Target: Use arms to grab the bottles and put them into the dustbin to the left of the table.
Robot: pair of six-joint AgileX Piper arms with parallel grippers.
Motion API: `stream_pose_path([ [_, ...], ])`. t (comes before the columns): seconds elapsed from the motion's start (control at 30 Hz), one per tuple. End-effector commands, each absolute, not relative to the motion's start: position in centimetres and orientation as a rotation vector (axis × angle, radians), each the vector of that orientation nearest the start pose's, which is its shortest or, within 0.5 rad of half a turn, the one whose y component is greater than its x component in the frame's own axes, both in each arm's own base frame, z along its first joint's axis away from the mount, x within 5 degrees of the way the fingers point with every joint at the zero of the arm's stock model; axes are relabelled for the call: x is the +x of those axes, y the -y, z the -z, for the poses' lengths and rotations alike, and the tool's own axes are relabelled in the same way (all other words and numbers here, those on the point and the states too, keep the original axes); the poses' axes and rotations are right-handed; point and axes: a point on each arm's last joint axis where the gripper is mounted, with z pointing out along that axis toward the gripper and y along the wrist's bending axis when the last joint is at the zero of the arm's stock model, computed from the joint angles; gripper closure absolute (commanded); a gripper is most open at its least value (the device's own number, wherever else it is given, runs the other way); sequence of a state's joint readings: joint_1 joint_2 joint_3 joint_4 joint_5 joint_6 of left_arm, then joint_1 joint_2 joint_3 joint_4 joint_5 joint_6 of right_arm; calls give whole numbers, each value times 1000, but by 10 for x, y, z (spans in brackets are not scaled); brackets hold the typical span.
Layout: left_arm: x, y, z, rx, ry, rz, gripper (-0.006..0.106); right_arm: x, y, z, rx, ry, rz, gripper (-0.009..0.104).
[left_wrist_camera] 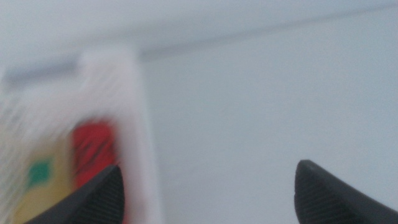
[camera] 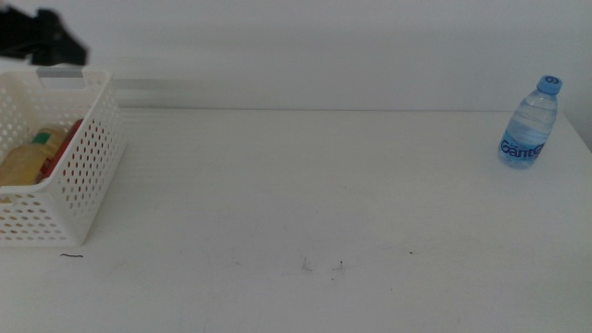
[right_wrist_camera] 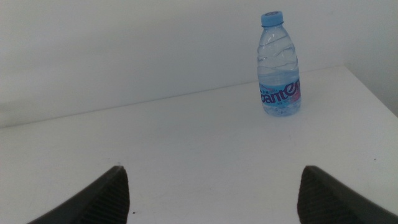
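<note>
Fingers of both the left gripper [left_wrist_camera: 205, 186] and right gripper [right_wrist_camera: 211, 190] stand apart, empty; 2 containers lie in the white perforated plastic basket [camera: 88, 176], so next the right must reach the upright clear blue-capped water bottle [camera: 531, 125] at the white desk's [camera: 305, 194] far right corner

Three drink containers in all — one clear plastic water bottle with a blue cap [camera: 531, 124] at about two o'clock on the white tabletop [camera: 305, 194], plus one yellow tea bottle [camera: 26, 159] and one red soda can [camera: 67, 141] inside the single white perforated plastic basket [camera: 79, 185] at nine o'clock.
</note>
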State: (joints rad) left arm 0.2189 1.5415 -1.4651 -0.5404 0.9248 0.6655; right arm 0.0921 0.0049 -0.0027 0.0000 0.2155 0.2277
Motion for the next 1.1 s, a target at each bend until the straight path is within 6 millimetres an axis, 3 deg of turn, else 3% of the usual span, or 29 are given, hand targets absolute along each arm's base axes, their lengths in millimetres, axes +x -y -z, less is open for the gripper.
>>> stream_pose_path([
  [0.0, 315, -8, -383, 364, -2150, 276, 7, 56, -5, -195, 108, -1689, -221, 9],
  [0.17, 254, 31, -400, 480, -2048, 323, 7, 56, -5, -195, 107, -1689, -223, 9],
  [0.27, 206, 48, -414, 582, -1974, 360, 7, 56, -5, -195, 107, -1689, -223, 9],
  [0.33, 177, 52, -420, 636, -1974, 353, 7, 56, -5, -195, 107, -1689, -223, 9],
  [0.47, 132, 51, -429, 501, -2121, 365, 7, 56, -5, -195, 107, -1689, -223, 9],
  [0.7, 104, 53, -467, 585, -1982, 358, 7, 56, -5, -195, 107, -1689, -223, 9],
  [1.07, 101, 58, -468, 595, -1977, 441, 7, 56, -5, -195, 107, -1689, -223, 9],
])
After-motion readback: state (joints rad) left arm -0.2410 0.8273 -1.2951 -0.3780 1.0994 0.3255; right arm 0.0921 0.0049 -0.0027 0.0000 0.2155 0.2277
